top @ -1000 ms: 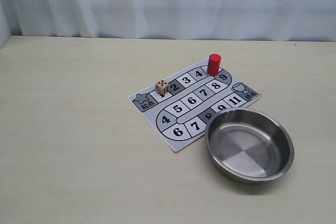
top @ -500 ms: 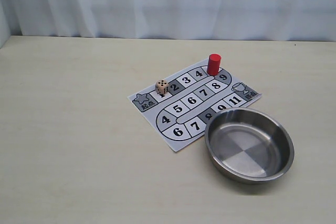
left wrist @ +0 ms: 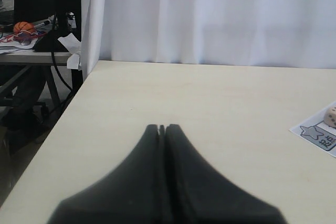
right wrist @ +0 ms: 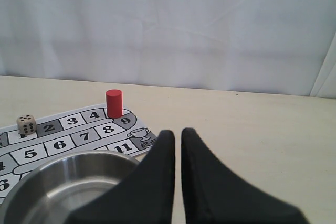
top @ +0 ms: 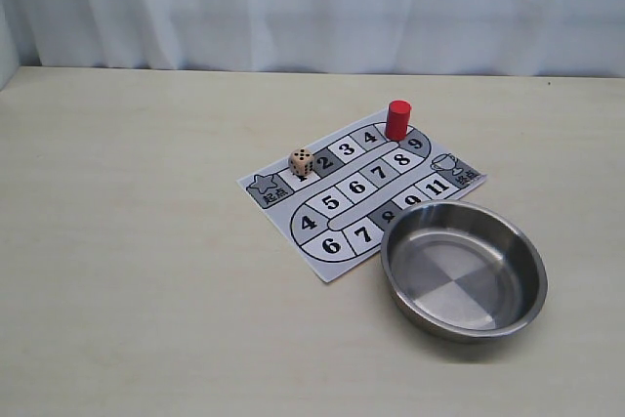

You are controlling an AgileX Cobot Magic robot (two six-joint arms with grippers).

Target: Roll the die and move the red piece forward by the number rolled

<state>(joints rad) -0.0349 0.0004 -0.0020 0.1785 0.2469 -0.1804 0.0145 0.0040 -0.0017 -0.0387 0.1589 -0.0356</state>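
The tan die (top: pixel 302 162) rests on the game board (top: pixel 332 214) near its star start square, beside square 2. The red piece (top: pixel 397 119) stands upright at the board's far corner, between squares 4 and 9. Neither gripper shows in the exterior view. In the left wrist view my left gripper (left wrist: pixel 162 127) is shut and empty over bare table, with the die (left wrist: pixel 331 116) far off at the frame edge. My right gripper (right wrist: pixel 177 131) is shut with only a thin slit and holds nothing. It hangs away from the bowl, the red piece (right wrist: pixel 114 103) and the die (right wrist: pixel 26 124).
A shallow steel bowl (top: pixel 464 269) sits at the board's near right corner and overlaps its edge; its rim (right wrist: pixel 68 162) lies well below and beyond the right gripper. A white curtain closes the back. The table's left edge (left wrist: pixel 79 85) drops off beside a cluttered desk.
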